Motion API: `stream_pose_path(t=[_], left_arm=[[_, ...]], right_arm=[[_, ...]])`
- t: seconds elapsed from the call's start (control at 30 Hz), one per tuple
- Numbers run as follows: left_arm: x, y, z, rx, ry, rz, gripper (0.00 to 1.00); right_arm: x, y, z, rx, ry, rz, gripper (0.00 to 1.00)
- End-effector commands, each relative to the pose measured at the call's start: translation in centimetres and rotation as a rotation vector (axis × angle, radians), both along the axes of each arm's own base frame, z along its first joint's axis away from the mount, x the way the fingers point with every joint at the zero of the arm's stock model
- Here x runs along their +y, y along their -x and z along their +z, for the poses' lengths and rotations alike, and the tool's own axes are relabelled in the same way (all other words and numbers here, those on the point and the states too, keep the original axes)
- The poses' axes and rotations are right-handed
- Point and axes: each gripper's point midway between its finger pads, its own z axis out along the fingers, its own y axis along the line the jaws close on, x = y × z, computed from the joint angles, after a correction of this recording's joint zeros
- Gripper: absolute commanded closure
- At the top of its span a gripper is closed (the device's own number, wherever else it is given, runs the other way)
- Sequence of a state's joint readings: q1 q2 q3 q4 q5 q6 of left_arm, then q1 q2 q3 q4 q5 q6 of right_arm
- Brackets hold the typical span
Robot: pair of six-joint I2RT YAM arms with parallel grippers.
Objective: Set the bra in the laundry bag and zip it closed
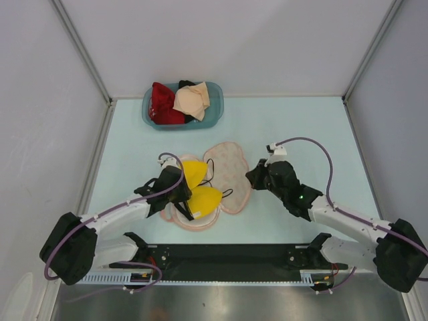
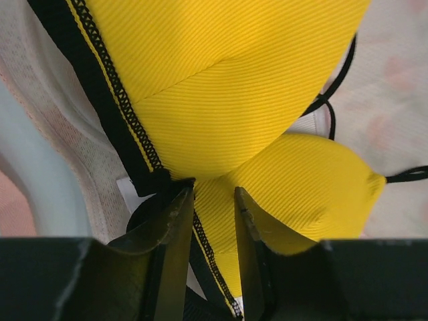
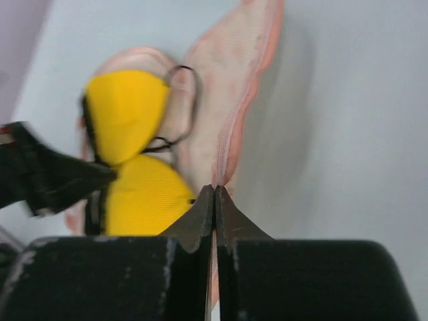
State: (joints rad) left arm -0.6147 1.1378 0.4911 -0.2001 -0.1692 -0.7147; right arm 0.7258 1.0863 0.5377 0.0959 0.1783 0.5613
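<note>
The yellow bra (image 1: 195, 187) lies cups up on the open pink laundry bag (image 1: 231, 170), over the bag's left half. My left gripper (image 1: 179, 195) is at the bra's left side. In the left wrist view the left gripper (image 2: 210, 197) stands narrowly open, with the bra (image 2: 227, 100) centre and its black lace band between the fingers (image 2: 175, 224). My right gripper (image 1: 251, 175) sits at the bag's right edge. Seen from the right wrist, the right gripper (image 3: 214, 190) is shut on the laundry bag (image 3: 227, 87) at its rim, with the bra (image 3: 130, 110) to the left.
A blue plastic basket (image 1: 215, 115) stands at the back of the table holding a red garment (image 1: 164, 103) and a beige garment (image 1: 192, 100). Grey walls enclose the table on three sides. The arms' base rail (image 1: 227, 257) runs along the near edge.
</note>
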Motion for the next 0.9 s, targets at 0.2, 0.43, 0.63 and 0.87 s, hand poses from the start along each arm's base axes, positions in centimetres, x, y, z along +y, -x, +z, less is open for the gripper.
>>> stream_pose_path(t=[0.2,0.43,0.63,0.87], left_arm=[[-0.1,-0.9,-0.2,-0.048,0.019,0.019,0.66],[0.1,-0.4,-0.3,-0.056,0.043,0.034,0.68],[0.8,0.0,1.1,-0.095,0.056,0.052,0.67],[3.5,1.7,3.0,-0.089,0.075,0.197,0.60]], right_arm=[[11.6,5.4,7.9,-0.081,-0.186,0.276,1.00],[17.4,7.0,5.8,-0.029,-0.245,0.375,1.00],[18.1,6.6,5.4,-0.024,-0.246,0.371,1.00],[17.1,6.1,5.3,-0.004,-0.238,0.346,1.00]])
